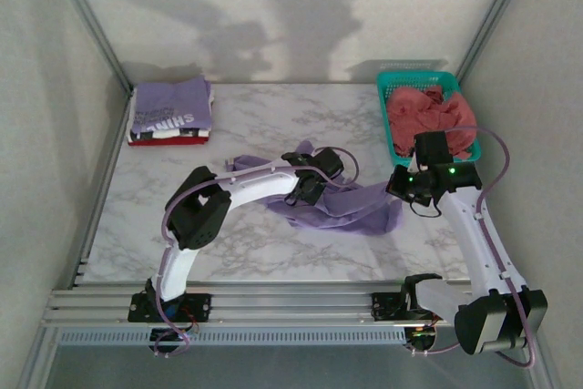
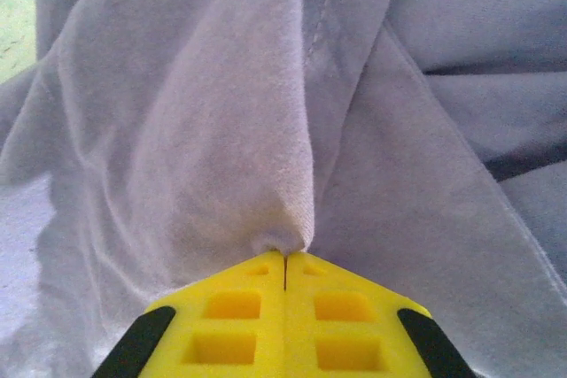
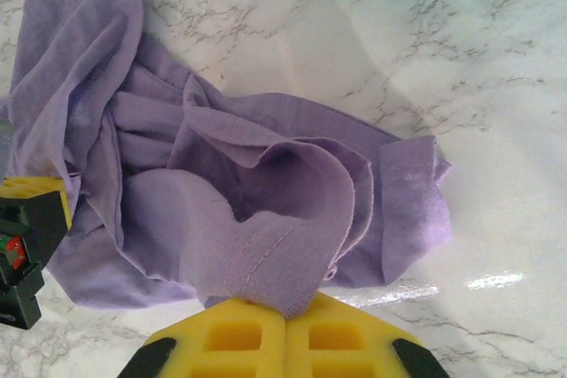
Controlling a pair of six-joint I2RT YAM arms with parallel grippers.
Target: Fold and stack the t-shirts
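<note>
Okay, left gripper [image 2: 283, 260] and right gripper [image 3: 285, 314] both pinched tight on crumpled lavender tee [image 1: 360, 213], mid-desk.

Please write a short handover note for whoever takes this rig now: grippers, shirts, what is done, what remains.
Left gripper: shut on a fold of the lavender t-shirt.
Right gripper: shut on another edge.
It lies crumpled mid-table.
Done: folded stack at far left, purple lettered t-shirt on top.
Left: fold and stack the lavender one, then the coral-pink t-shirt in the teal basket.
</note>
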